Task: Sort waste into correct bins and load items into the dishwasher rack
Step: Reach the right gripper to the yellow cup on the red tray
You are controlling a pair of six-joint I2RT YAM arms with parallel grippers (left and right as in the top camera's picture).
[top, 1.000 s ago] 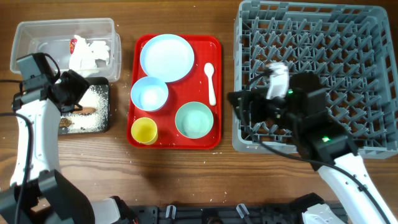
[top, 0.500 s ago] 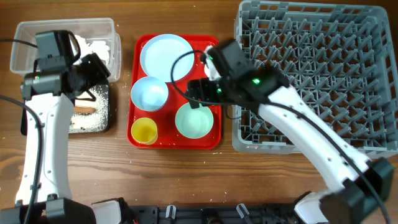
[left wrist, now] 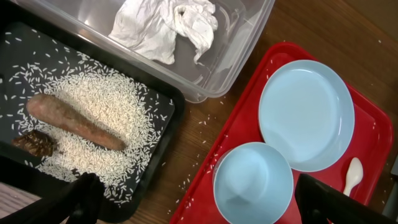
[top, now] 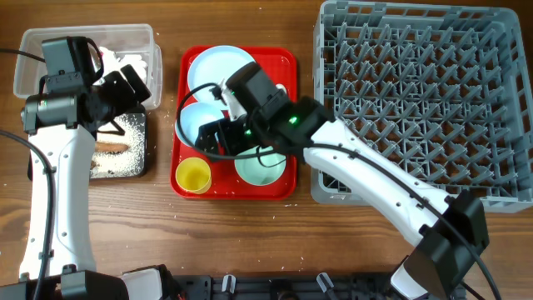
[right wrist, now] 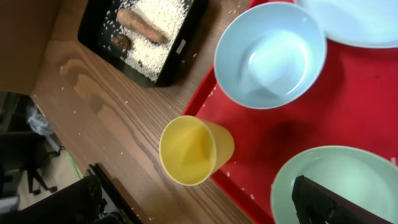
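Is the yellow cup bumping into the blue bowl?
Apart. The right wrist view shows a strip of the red tray between the yellow cup and the blue bowl.

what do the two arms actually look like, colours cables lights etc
Both arms are built from white tube-like links joined by chunky black joint housings. The left arm and right arm each carry thin black cables alongside. A small green light glows on the right arm's black wrist housing. The fingers look plain black in both wrist views.
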